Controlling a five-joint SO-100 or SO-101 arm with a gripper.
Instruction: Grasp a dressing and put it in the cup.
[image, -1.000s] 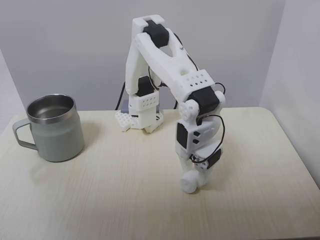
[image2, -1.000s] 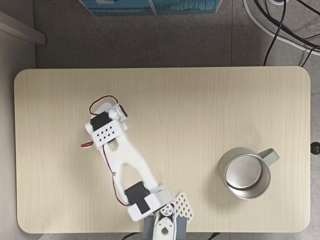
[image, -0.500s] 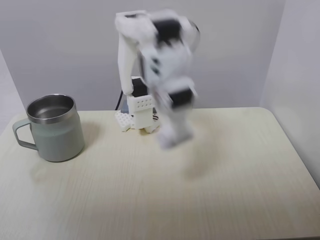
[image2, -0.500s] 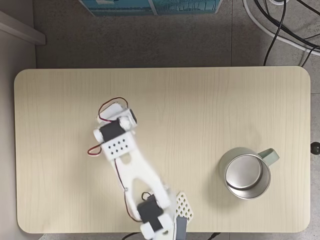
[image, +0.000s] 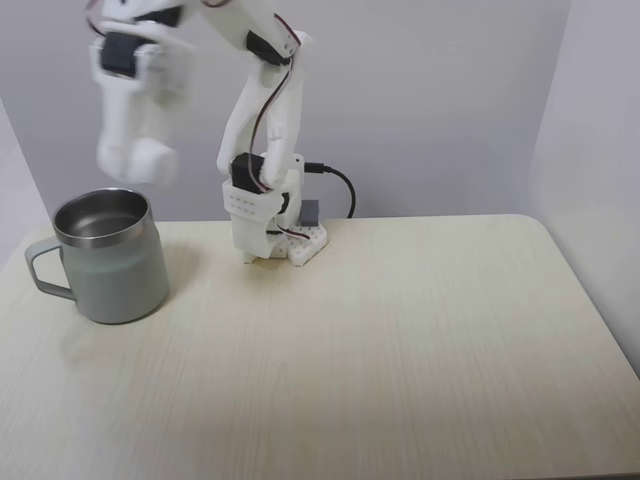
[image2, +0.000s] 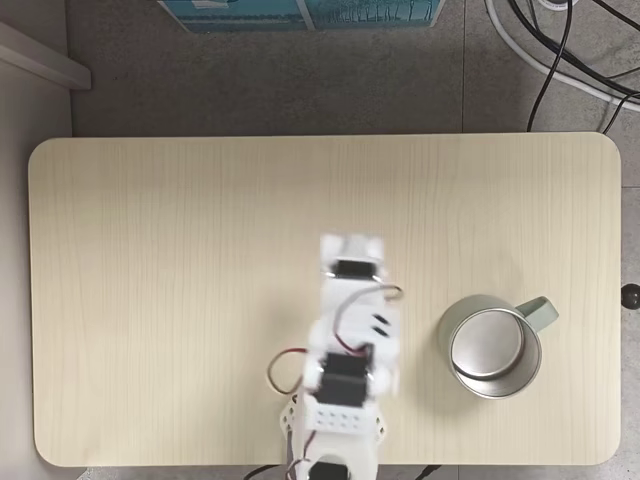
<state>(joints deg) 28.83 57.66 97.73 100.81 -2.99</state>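
The cup (image: 105, 262), a squat grey-green mug with a steel rim, stands at the left of the table with its handle to the left; it sits at the right (image2: 490, 347) seen from above. My gripper (image: 140, 165) is motion-blurred, hanging high above the cup's right rim. A rounded white blob at its lower end looks like the dressing (image: 152, 163), held between the fingers. From above, the blurred arm (image2: 350, 300) points up the picture, left of the cup.
The arm's base (image: 268, 235) is fixed at the back edge of the wooden table (image: 400, 350). Walls close in behind and on the right. In the top-down view, cables (image2: 560, 60) and a blue box (image2: 300, 12) lie on the floor beyond the table.
The arm rose from the table's middle and swung fast toward the cup, carrying the dressing up with it. The cup has not moved.
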